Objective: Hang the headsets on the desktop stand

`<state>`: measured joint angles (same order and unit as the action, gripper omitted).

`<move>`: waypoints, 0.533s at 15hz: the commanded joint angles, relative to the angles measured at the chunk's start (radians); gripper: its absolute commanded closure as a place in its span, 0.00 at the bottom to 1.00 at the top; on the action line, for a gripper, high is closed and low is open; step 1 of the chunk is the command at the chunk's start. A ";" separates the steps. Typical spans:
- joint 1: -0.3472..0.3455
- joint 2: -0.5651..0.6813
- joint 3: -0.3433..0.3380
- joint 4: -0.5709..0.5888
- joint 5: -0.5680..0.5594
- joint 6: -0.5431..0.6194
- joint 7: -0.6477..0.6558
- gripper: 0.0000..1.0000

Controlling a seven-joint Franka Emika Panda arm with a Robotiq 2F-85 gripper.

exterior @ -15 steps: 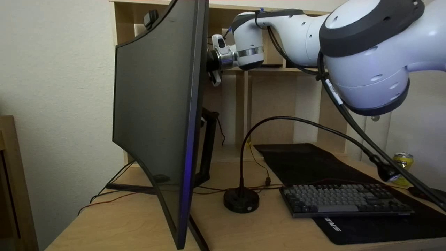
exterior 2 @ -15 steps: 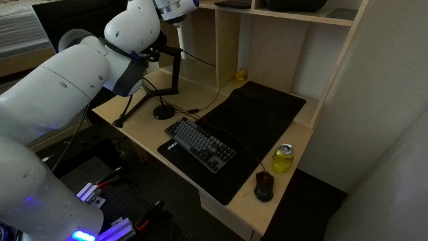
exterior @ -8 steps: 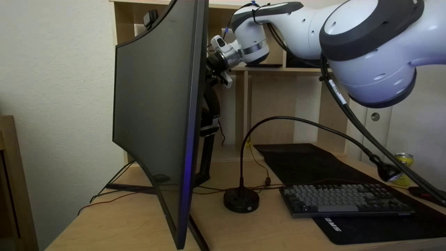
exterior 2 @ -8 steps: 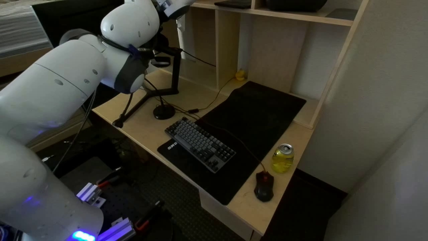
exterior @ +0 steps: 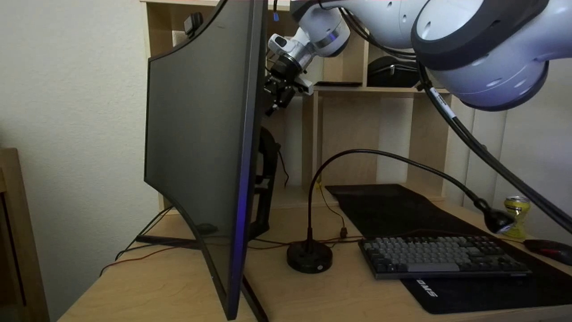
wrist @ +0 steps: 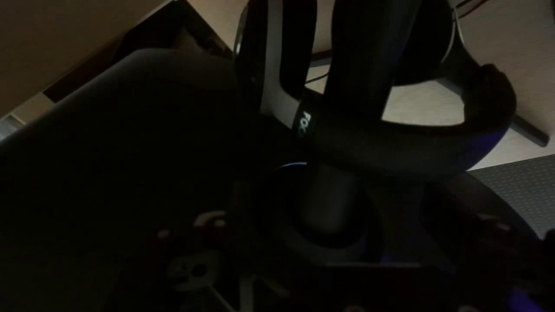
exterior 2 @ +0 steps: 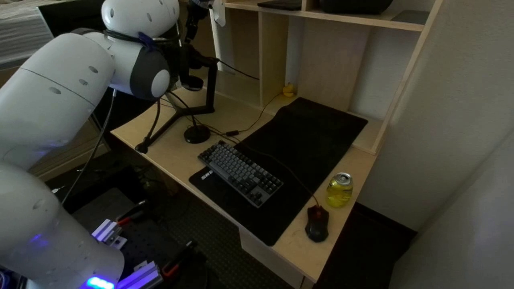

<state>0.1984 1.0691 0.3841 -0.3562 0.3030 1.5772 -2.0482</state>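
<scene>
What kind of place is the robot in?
It looks like a computer desk, perhaps in someone's home or office: there's a big monitor, a keyboard and a mouse.

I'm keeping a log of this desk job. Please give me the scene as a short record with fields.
headset: apparently hanging on the monitor stand, behind the screen
gripper: above the headset, apart from it; open
keyboard: partly on the black mat
gooseneck arm: on its round base, between monitor stand and keyboard
mouse: on the desk, off the mat
can: yellow, upright, near the mouse
</scene>
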 commanded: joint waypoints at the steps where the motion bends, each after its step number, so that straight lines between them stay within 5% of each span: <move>1: 0.032 -0.048 -0.084 -0.015 -0.068 -0.046 0.052 0.00; 8: 0.040 -0.041 -0.090 -0.011 -0.063 -0.024 0.078 0.00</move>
